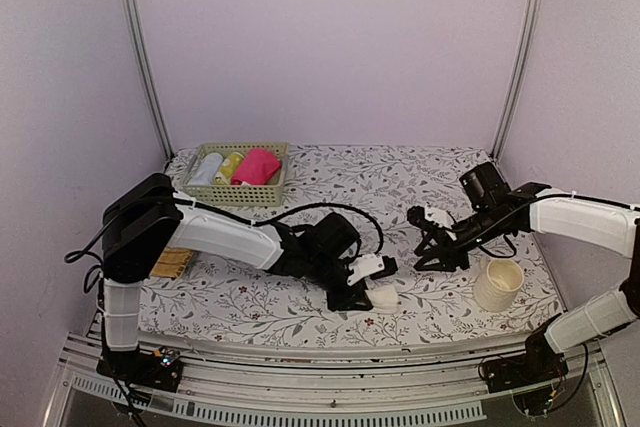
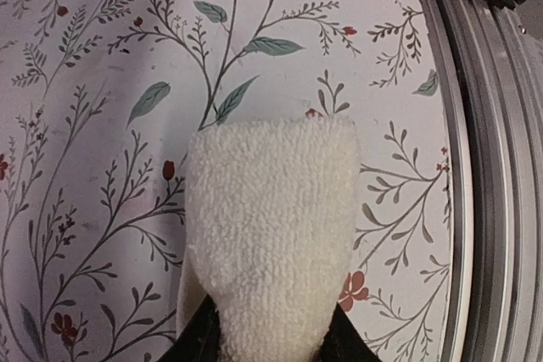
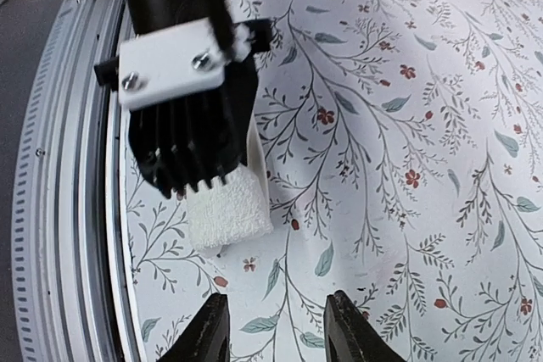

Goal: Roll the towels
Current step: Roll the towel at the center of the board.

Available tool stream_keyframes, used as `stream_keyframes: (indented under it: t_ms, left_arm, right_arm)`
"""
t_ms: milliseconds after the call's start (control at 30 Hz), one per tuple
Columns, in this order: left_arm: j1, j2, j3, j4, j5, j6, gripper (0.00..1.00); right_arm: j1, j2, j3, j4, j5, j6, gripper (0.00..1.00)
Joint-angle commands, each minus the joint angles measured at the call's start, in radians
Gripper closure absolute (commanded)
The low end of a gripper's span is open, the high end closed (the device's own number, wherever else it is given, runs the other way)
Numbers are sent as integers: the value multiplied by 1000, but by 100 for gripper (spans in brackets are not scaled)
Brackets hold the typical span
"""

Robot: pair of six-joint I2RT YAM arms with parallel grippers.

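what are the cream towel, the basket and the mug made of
The cream towel looks like soft terry cloth: a matte, looped, fuzzy pile shows up close. The basket appears to be pale yellow-green moulded plastic, with a regular lattice of holes in its wall. The mug seems cream ceramic, smooth and slightly glossy, though plastic cannot be ruled out.

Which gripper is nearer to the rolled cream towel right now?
Left. The left gripper has the rolled cream towel between its fingers, near the front edge of the table. The right gripper hovers apart on the towel's right, open, pointing toward it.
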Motion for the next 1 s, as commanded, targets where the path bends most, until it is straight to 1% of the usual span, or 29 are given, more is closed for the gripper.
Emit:
stream_keyframes:
  t_ms: [0, 133, 367, 500, 767, 967]
  left_arm:
    - [53, 76, -16, -147, 174, -94, 71]
    - [106, 92, -2, -145, 279, -133, 73]
    - [174, 132, 13, -118, 482, -202, 77]
    - [203, 149, 29, -108, 562, -243, 80]
    - [230, 190, 59, -110, 637, -273, 82]
    - [238, 232, 98, -128, 669, -273, 84]
  right_arm:
    - [103, -25, -90, 163, 208, -48, 59]
    - [159, 2, -88, 183, 251, -59, 57]
    - [310, 45, -87, 242, 378, -81, 55]
    - [369, 81, -86, 274, 425, -96, 54]
    - [436, 178, -70, 360, 504, -126, 49]
    - [445, 278, -42, 392, 491, -144, 48]
